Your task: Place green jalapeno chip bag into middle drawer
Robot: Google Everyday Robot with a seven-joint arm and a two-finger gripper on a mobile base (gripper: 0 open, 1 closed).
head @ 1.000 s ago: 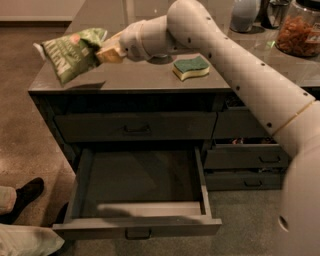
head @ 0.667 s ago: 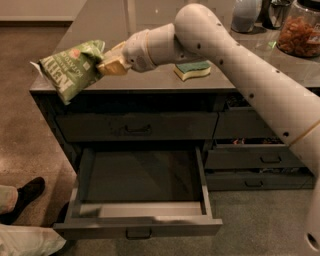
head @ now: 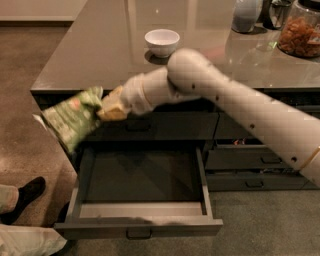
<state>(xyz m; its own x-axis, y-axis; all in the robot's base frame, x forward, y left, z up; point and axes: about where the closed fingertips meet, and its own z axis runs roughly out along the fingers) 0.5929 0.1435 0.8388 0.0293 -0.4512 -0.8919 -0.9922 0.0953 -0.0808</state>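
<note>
The green jalapeno chip bag (head: 71,119) is a crinkly light-green bag with a small red mark. It hangs in the air in front of the cabinet's left edge, above the left side of the open drawer. My gripper (head: 111,106) is shut on the bag's right end, just in front of the top-tier drawer. The middle drawer (head: 141,226) is pulled out wide, with a plain grey inside and nothing in it. The bag is higher than the drawer's rim and partly left of it.
A white bowl (head: 161,40) stands on the countertop (head: 90,55). A jar of orange snacks (head: 299,31) and a grey container (head: 247,15) stand at the back right. Narrower drawers (head: 260,159) are to the right. A person's shoe (head: 27,196) and leg are at the lower left.
My arm has come down and forward off the countertop, bringing the bag from counter height to in front of the top drawer. The sponge is no longer in sight.
</note>
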